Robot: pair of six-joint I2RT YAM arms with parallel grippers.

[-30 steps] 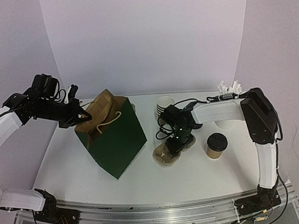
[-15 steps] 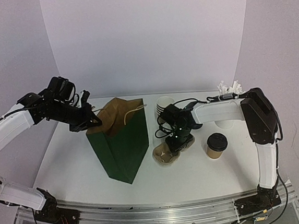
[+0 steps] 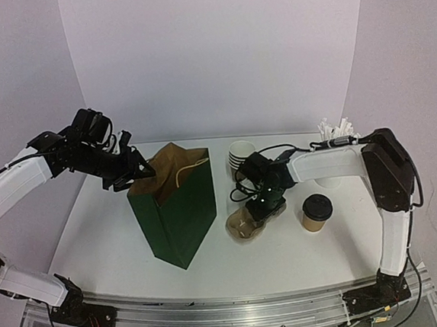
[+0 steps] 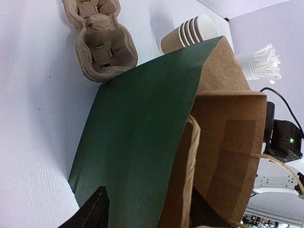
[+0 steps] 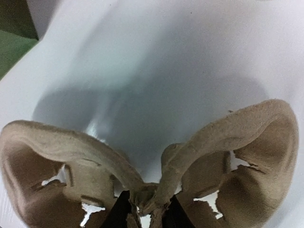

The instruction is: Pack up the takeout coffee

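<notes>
One takeout coffee (image 3: 315, 211) stands near the right gripper (image 3: 263, 207) — it pinches the tray (image 3: 242, 228).

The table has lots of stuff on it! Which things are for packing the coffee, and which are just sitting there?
For the job:
takeout coffee with black lid
green paper bag
pulp cup carrier, pinched by the right gripper

Just sitting there:
stack of empty paper cups
white cup of wrapped sticks

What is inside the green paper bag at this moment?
Of the green bag, only the brown lining near its open mouth shows; its walls hide the bottom, so its contents cannot be told. The lidded coffee cup stands outside on the table.
</notes>
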